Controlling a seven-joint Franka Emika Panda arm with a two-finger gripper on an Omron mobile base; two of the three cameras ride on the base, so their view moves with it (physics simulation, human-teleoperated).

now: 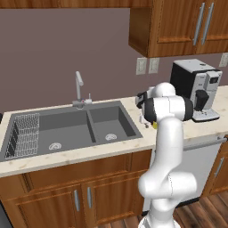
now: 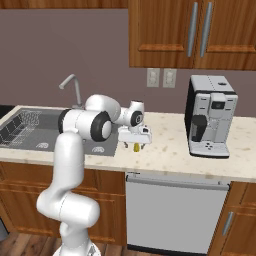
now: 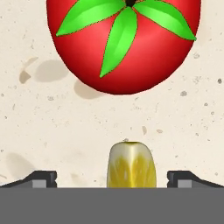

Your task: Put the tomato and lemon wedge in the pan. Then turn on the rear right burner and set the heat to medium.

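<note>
In the hand view the yellow lemon wedge (image 3: 131,166) lies on the speckled beige counter, midway between my two fingertips (image 3: 43,178). My gripper (image 3: 113,180) is open and straddles the wedge without closing on it. Just beyond the wedge sits the red tomato (image 3: 127,52) with its green leafy top. From the right base view the gripper (image 2: 135,142) points down at the counter right of the sink, the lemon wedge (image 2: 136,147) showing yellow under it. The pan and the rear right burner are out of view.
A double grey sink (image 1: 89,127) with a faucet (image 1: 79,89) and a dish rack (image 1: 24,133) lies left of the hand. A coffee machine (image 2: 209,116) stands on the counter (image 2: 170,150) to the right. Wall cabinets (image 2: 195,35) hang above.
</note>
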